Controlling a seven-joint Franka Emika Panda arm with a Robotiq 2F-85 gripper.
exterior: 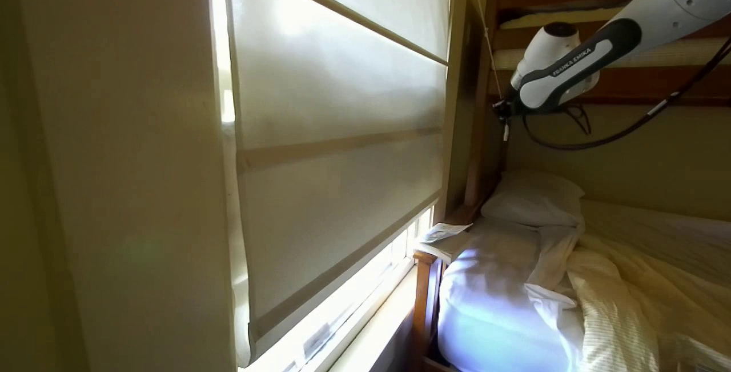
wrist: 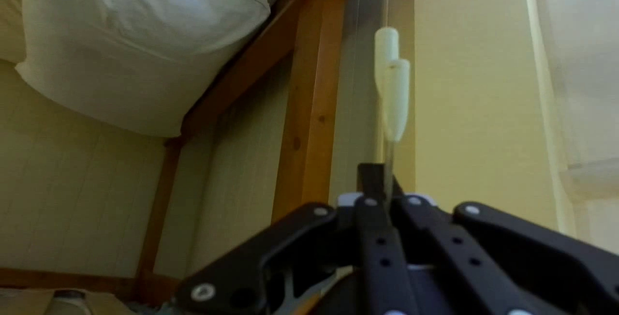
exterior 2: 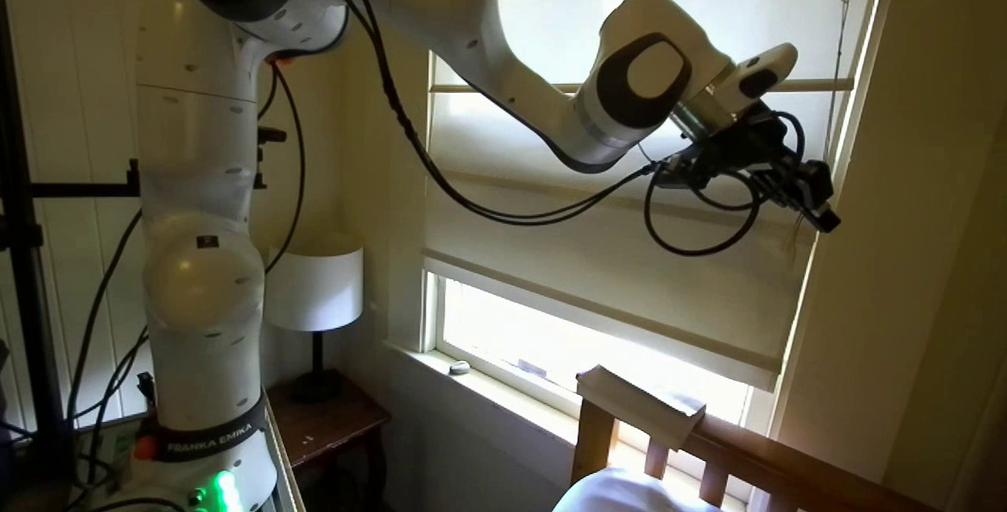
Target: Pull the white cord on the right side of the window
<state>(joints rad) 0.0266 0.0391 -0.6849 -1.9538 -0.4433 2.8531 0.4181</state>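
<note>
The white cord (exterior: 485,32) runs down from above to my gripper (exterior: 501,110) at the window's far side. It also shows as a thin line in an exterior view (exterior 2: 840,48), beside the shade's right edge. In the wrist view the cord (wrist: 389,160) enters between the closed fingers of my gripper (wrist: 379,179). Two white pull ends (wrist: 395,99) hang from the cord beyond the fingertips. The window (exterior 2: 488,323) has its cream shade (exterior 2: 598,237) mostly lowered, with a bright strip of glass below. The fingertips (exterior 2: 822,201) are dark, and their exact contact with the cord is partly hidden.
A wooden bunk bed (exterior: 482,183) with a white pillow (exterior: 531,198) stands by the window. A papery object (exterior 2: 641,402) lies on the bed's end rail. A lamp (exterior 2: 315,288) stands on a side table. Black cables (exterior 2: 503,217) loop below the arm.
</note>
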